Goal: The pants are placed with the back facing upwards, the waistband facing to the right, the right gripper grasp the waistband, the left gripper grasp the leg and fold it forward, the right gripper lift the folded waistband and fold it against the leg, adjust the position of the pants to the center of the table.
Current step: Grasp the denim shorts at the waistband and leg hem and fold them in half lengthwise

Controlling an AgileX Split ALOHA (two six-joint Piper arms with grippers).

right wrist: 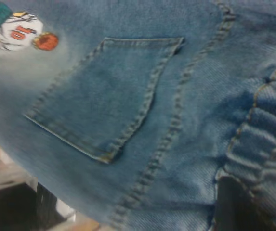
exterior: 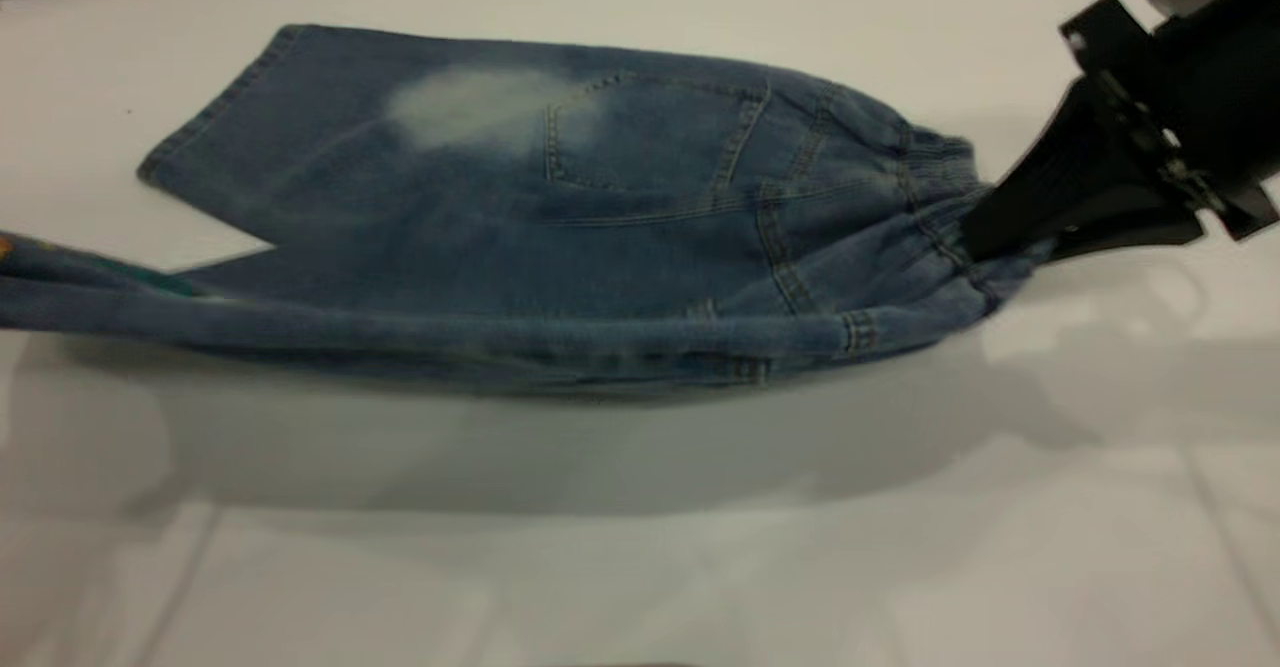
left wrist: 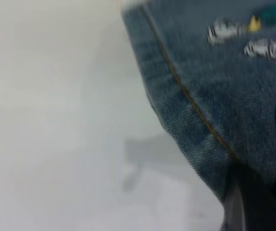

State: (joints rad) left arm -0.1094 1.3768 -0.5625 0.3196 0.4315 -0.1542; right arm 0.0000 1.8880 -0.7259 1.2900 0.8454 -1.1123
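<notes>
Near edge of pants [exterior: 560, 247] raised off table [exterior: 640, 547], shadow beneath, running left out of frame. Left gripper [left wrist: 253, 202] at lower right of wrist view, dark fingers against leg hem; grip cannot be judged. Mid-right: right gripper [exterior: 985, 227] clamped on waistband [exterior: 940, 197]. Far leg flat at upper left. Judgement: lengthwise fold in progress; waistband-to-leg fold and centring remain.
</notes>
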